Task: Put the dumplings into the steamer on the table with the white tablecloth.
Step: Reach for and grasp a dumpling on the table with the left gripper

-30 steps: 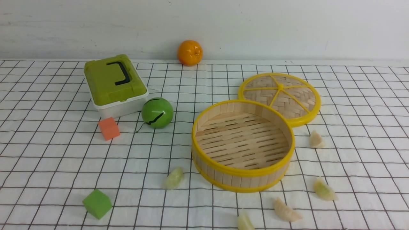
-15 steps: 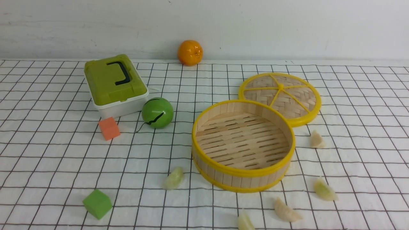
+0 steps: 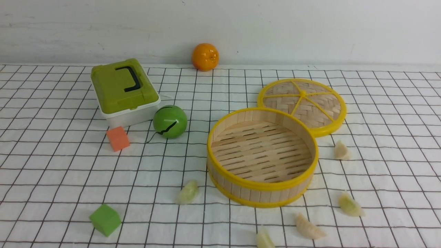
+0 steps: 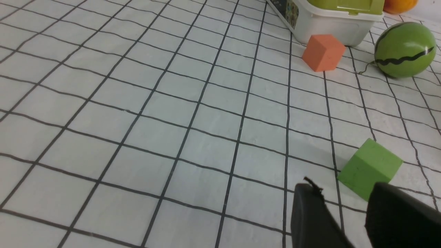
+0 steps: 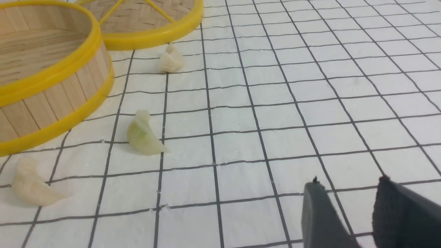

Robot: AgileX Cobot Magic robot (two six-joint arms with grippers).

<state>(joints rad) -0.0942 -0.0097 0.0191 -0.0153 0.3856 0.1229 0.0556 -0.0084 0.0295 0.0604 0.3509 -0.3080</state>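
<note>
Left gripper (image 4: 344,201): jaws parted with nothing between them, low over the white tablecloth (image 4: 172,131).
Right gripper (image 5: 348,194): also parted and empty, low over bare cloth.
Risk, left side: the green cube (image 4: 370,168) sits just beyond your left jaws, and no dumpling shows in that wrist view. If you close here, you would grab only air.
Risk, right side: the dumplings are small. A shallow pinch could flick one away or bunch the cloth.
Risk, crowding: the pale green dumpling (image 5: 143,134) lies near the steamer (image 5: 51,103) wall, so a wide approach may nudge the basket.
Dumplings, right side: that green one and a cream dumpling (image 5: 34,187) lie well apart from your jaws, toward the steamer. A third (image 5: 170,60) rests beside the lid (image 5: 148,31).
Dumplings, left side: the nearest, I judge, is the greenish dumpling (image 3: 187,192) just beside the steamer.
Steamer: empty. All five dumplings lie outside it on the cloth.
</note>
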